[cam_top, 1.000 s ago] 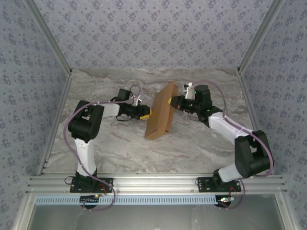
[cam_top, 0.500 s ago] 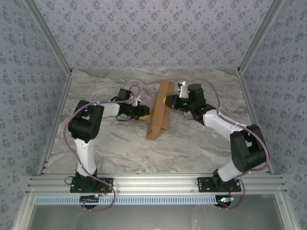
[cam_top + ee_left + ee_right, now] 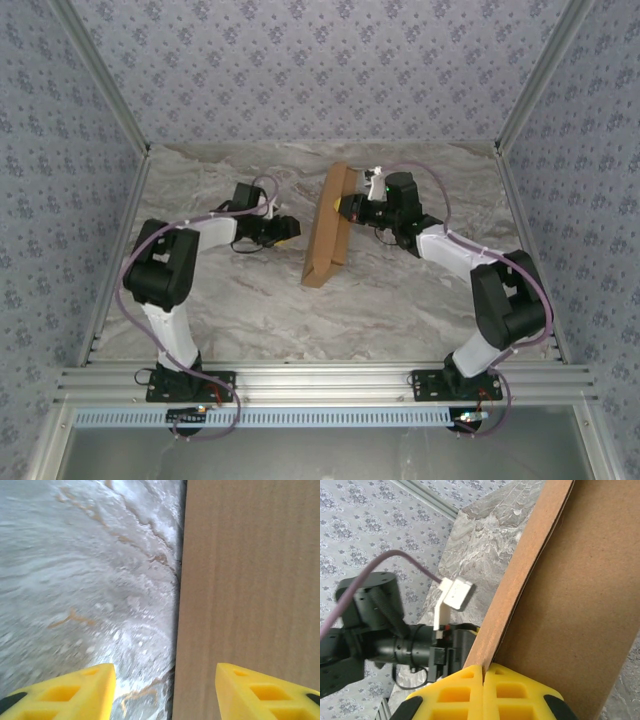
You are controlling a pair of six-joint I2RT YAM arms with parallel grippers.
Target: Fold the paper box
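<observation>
Firmly the right gripper [image 3: 483, 670] pinches the paper box [image 3: 570, 605] edge; the left gripper [image 3: 164, 669] gapes empty.

Tan-brown, seemingly plain paper box [image 3: 328, 228]; yellow fingers [image 3: 75, 690]; grey-marbled table [image 3: 250, 300].

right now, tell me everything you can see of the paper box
The paper box is plain tan cardboard, unprinted, folded into a long narrow piece, propped tilted on the marbled table. Its edge shows two layers. The right gripper is shut on that edge; the left gripper is open beside it, not touching.
</observation>
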